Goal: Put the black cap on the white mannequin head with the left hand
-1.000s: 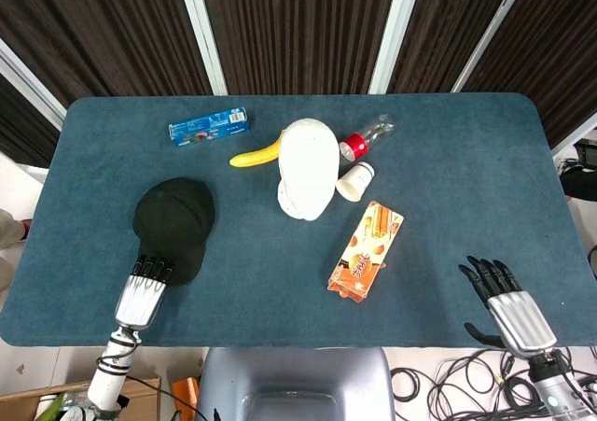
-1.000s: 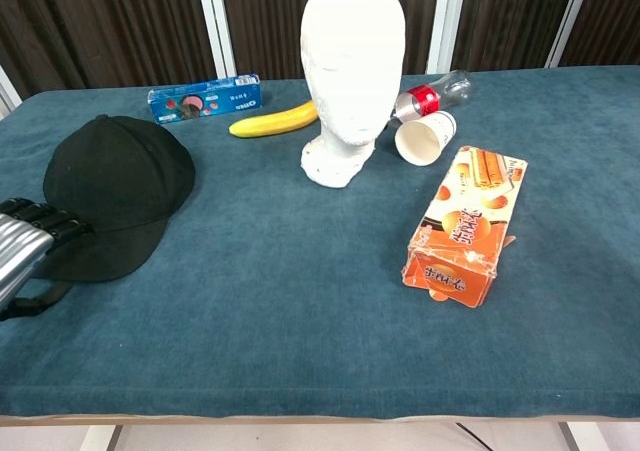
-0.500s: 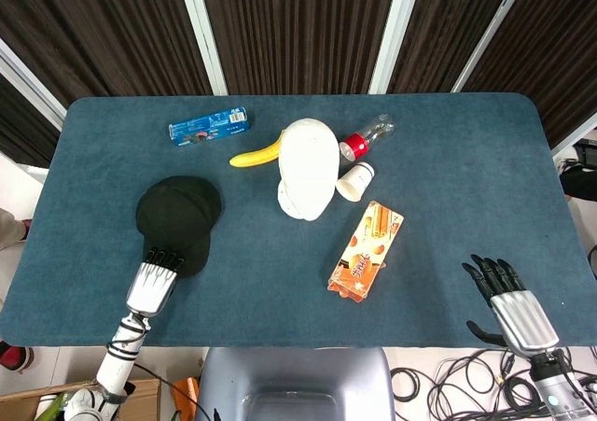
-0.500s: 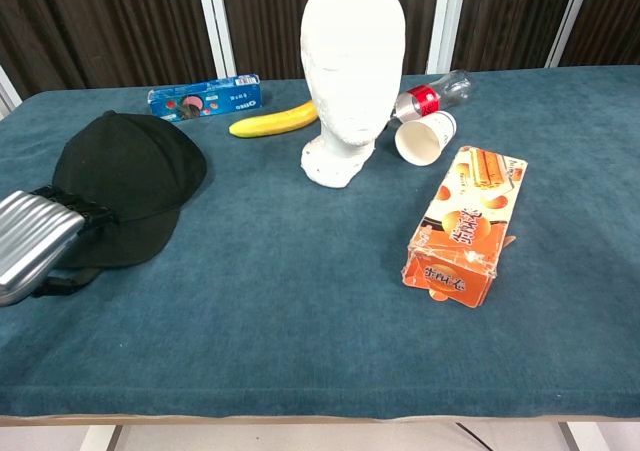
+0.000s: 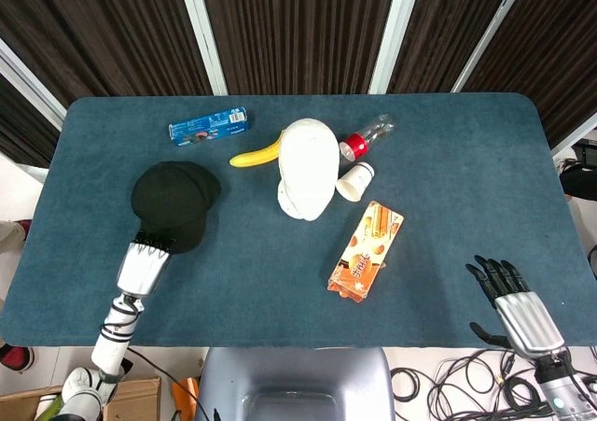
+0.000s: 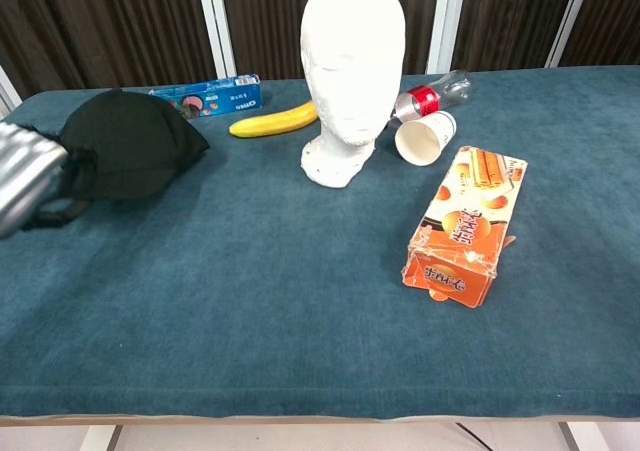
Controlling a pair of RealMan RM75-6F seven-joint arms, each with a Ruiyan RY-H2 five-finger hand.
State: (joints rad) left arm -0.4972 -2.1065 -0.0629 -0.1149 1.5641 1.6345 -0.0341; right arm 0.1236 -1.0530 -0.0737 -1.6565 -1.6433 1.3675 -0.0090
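The black cap [image 5: 173, 200] [image 6: 130, 156] hangs above the left part of the blue table, lifted off the cloth, its brim gripped by my left hand [image 5: 143, 265] [image 6: 28, 176]. The white mannequin head [image 5: 307, 167] [image 6: 350, 66] stands upright at the table's middle, to the right of the cap and apart from it. My right hand [image 5: 518, 308] is at the table's near right corner with fingers spread and nothing in it; the chest view does not show it.
A yellow banana [image 5: 256, 156] and a blue cookie pack [image 5: 208, 126] lie behind the cap. A clear bottle with a red label [image 5: 366, 138], a paper cup [image 5: 354, 182] and an orange snack box [image 5: 366, 249] lie right of the mannequin head.
My left hand took hold of the cap's brim and raised it off the table, moving it up and slightly back. The right hand has hardly moved.
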